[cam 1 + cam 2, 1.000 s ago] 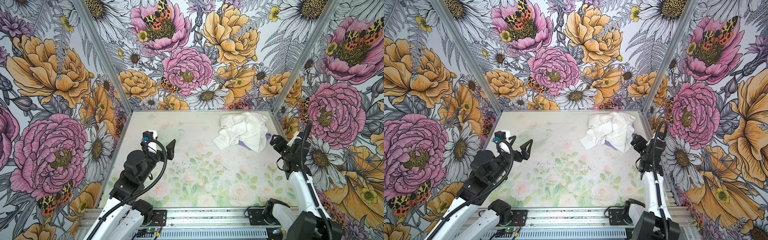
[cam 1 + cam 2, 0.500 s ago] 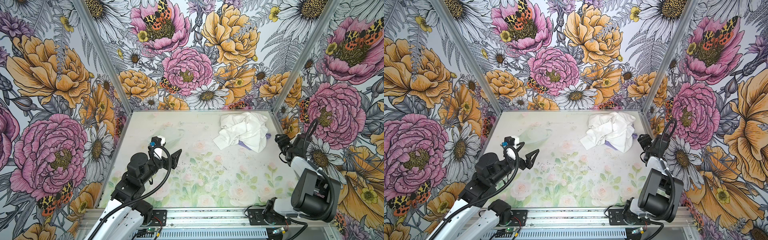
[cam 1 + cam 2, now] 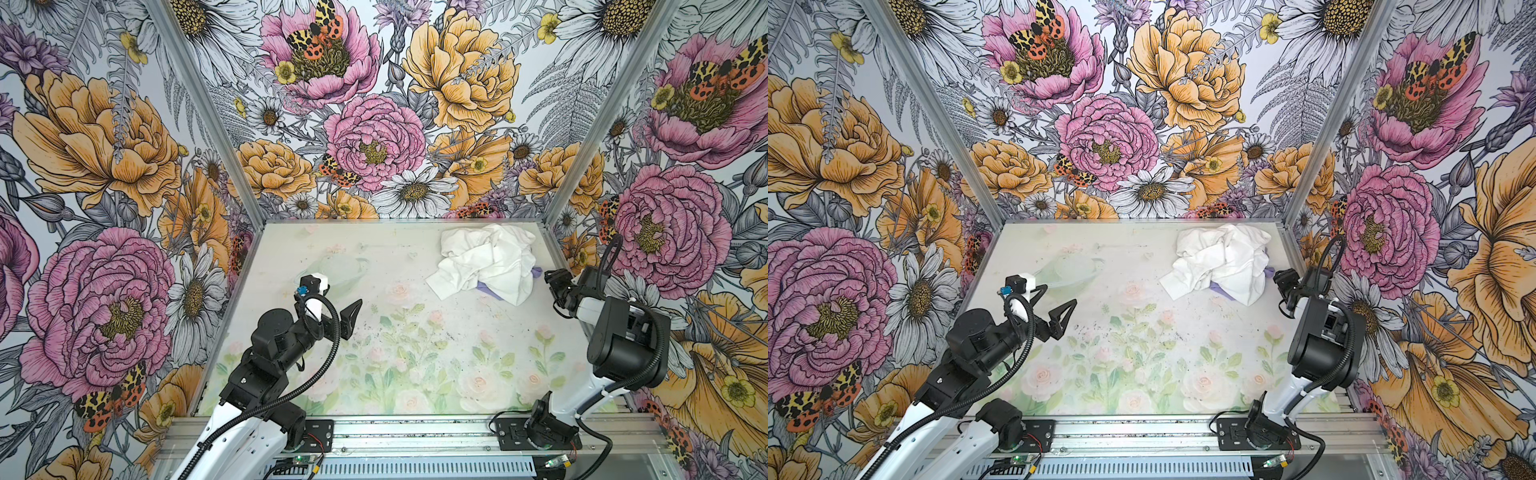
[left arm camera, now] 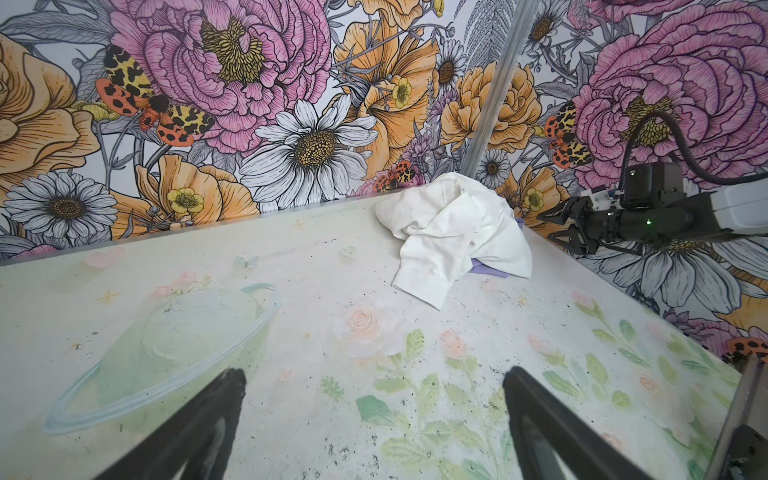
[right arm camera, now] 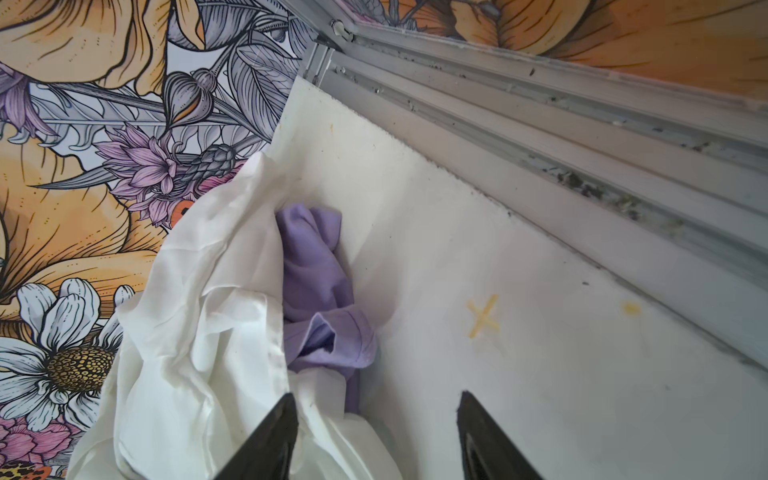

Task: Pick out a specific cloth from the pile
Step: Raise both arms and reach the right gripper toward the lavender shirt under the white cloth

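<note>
— While the pile sits at the far right of the surface, where is the cloth?
— Under it (lavender bits peek out at its near and right edges). Just beside, the right claw hovers, jaws apart and empty; the left claw gapes too, well off left.

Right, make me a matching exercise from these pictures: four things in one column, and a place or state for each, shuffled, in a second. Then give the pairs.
Things
1. purple cloth
2. white pile
3. left claw
4. right claw

Place or state
A. open over bare table, well away from any fabric
B. heaped in the table's far right corner
C. mostly buried, poking out at the heap's edge
D. open and empty, close beside the fabric

Pairs: 1-C, 2-B, 3-A, 4-D
</note>
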Available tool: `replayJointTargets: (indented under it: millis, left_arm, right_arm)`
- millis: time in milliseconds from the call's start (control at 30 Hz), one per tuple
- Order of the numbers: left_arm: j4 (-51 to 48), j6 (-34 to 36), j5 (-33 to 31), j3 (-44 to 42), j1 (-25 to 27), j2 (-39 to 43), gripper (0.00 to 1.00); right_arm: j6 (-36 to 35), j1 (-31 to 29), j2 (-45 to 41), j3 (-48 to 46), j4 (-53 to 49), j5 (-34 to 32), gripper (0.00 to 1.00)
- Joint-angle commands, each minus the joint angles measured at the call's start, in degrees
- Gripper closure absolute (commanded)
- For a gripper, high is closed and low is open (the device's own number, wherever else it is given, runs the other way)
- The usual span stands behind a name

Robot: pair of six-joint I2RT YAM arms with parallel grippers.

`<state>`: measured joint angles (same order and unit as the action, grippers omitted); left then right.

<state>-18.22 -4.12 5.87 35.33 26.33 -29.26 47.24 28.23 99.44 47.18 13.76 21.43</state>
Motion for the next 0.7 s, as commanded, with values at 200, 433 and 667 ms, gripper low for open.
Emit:
replayJointTargets:
  millis: [200, 433, 667]
  left_arm:
    - [0.1, -0.3, 1.2, -0.7, -0.8, -0.2, 0.01]
    - [0.1, -0.3, 1.2, -0.8, -0.9, -0.3, 0.01]
    - [0.1, -0.3, 1.3, -0.8, -0.8, -0.5, 0.01]
  right_arm:
    - [1.6, -1.8, 7.7, 5.2, 4.8, 3.0, 0.46]
    - [2.9, -2.7, 10.8, 6.8, 7.7, 3.4, 0.52]
    - [3.5, -2.7, 12.9, 8.3, 9.3, 3.1, 0.59]
